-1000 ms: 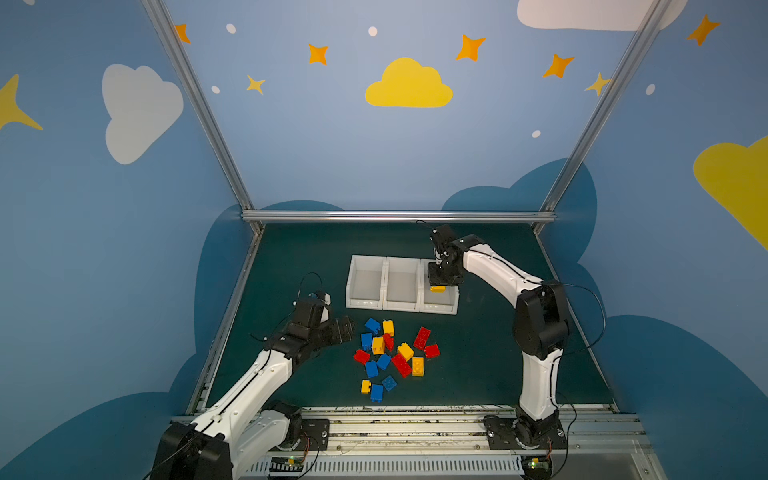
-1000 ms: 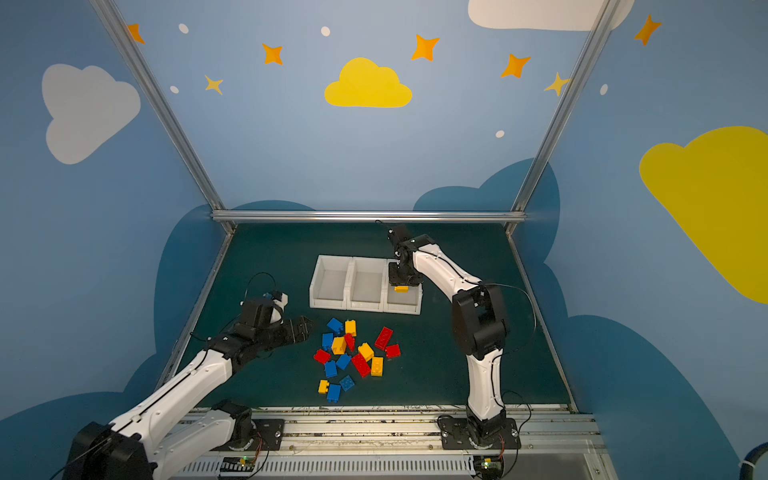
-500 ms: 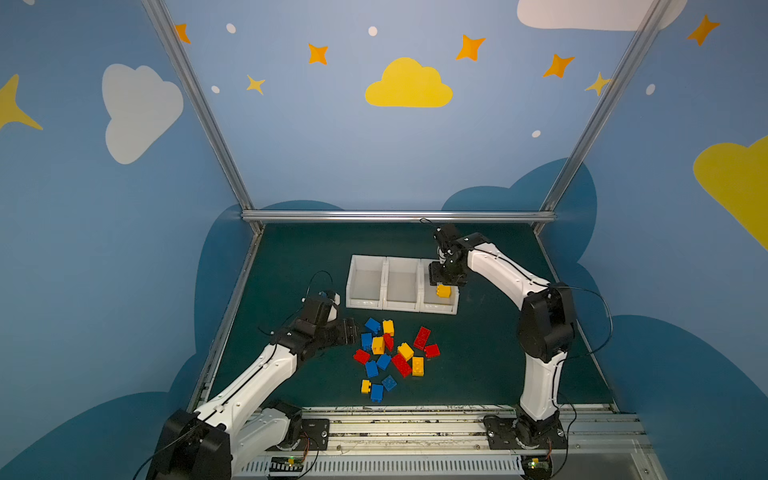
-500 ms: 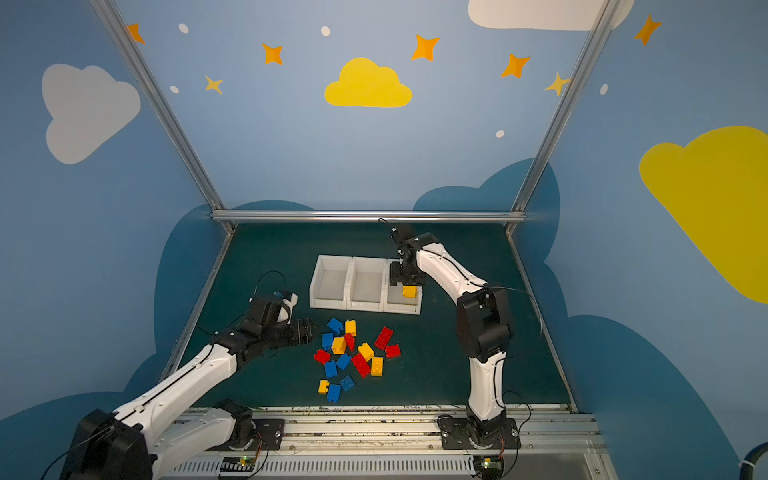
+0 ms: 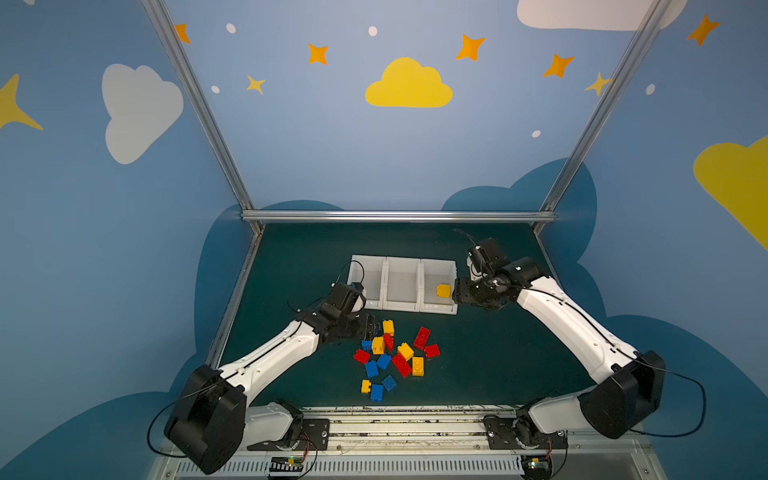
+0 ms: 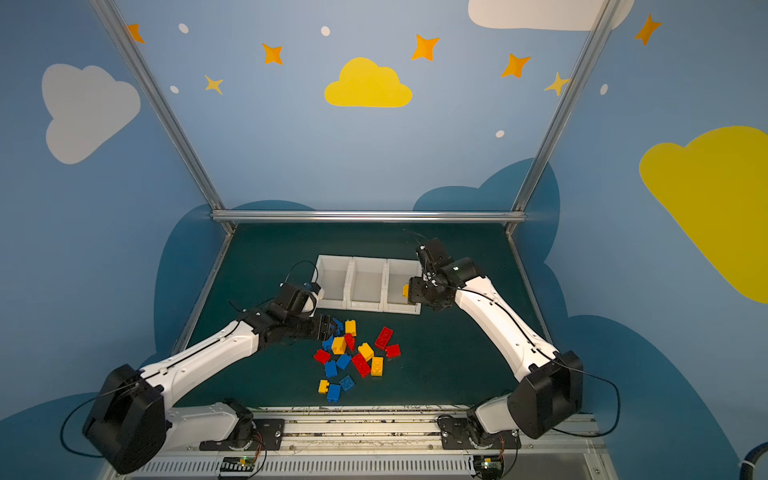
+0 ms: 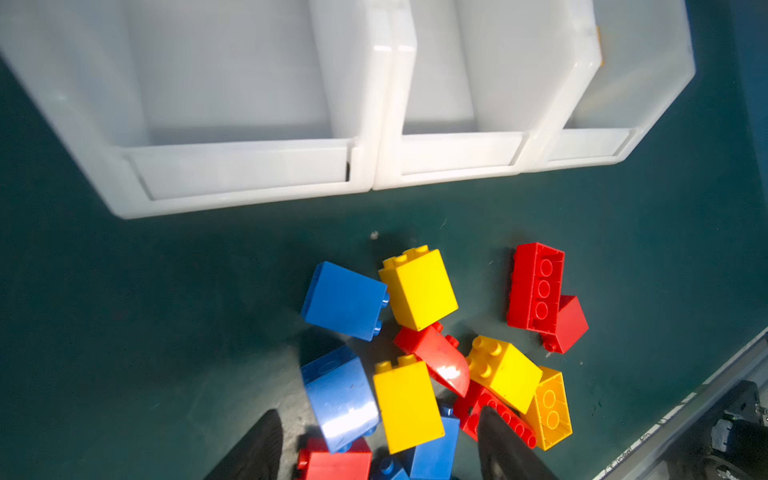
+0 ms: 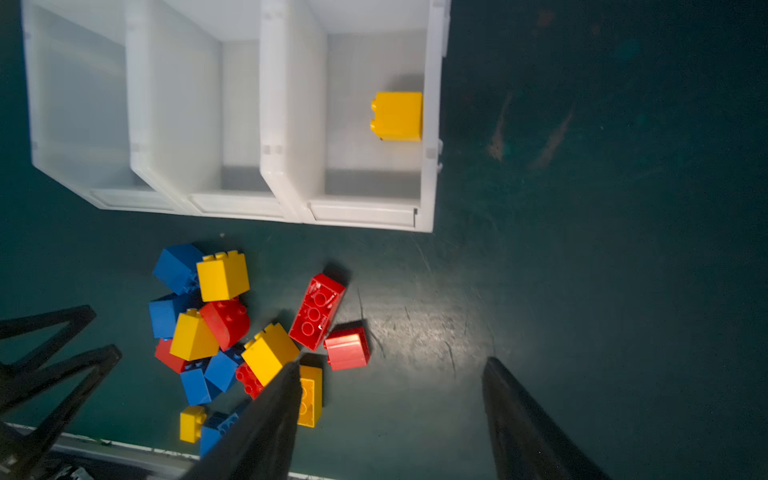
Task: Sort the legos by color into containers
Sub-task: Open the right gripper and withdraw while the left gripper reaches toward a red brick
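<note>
Red, blue and yellow legos lie in a loose pile (image 5: 405, 351) (image 6: 365, 351) on the green mat in front of the containers (image 5: 385, 282) (image 6: 351, 282), three white bins in a row. One yellow brick (image 5: 444, 290) (image 8: 397, 116) lies in the right bin; the other two bins (image 7: 374, 124) look empty. My left gripper (image 5: 372, 326) (image 7: 378, 411) hangs open low at the pile's left edge, nothing between its fingers. My right gripper (image 5: 455, 293) (image 8: 390, 363) is open and empty by the right bin's outer wall.
A metal rail (image 5: 399, 216) closes the back of the mat and slanted posts rise at both back corners. The arms' base rail (image 5: 399, 411) runs along the front edge. Bare mat (image 5: 498, 353) lies right of the pile.
My right gripper opened and let the yellow brick drop into the right bin, then drew back to the right. My left arm reached right to the pile, its jaws narrowing.
</note>
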Available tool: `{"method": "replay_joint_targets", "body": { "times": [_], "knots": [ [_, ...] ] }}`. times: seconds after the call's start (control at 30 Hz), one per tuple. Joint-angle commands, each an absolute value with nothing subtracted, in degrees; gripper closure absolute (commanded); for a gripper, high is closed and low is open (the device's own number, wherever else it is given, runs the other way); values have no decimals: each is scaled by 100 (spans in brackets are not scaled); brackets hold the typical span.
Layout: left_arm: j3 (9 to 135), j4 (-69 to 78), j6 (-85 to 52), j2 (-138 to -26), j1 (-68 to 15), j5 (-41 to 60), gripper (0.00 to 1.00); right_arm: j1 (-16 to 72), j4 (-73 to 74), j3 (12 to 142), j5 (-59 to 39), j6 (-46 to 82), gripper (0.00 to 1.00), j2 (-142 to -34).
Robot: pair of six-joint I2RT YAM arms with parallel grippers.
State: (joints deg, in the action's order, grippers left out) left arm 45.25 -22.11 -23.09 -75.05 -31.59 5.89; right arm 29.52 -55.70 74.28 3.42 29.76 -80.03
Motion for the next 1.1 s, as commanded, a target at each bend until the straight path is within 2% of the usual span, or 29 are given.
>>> {"method": "replay_joint_targets", "body": {
  "times": [0.0,0.2,0.57,1.07],
  "knots": [
    [4853,-2304,-2159,-7898,-3357,738,28,2991,-5728,7003,396,3243,31,-7702],
    [5418,-2358,-2345,-8707,-3527,897,34,2997,-5663,6788,294,3221,31,-7591],
    [5942,-2379,-2603,-9673,-3764,1028,36,3009,-5739,6969,185,3057,31,-7824],
    [6400,-2692,-2202,-9968,-3911,844,36,3008,-5706,7115,142,3050,31,-8056]
  ]
}}
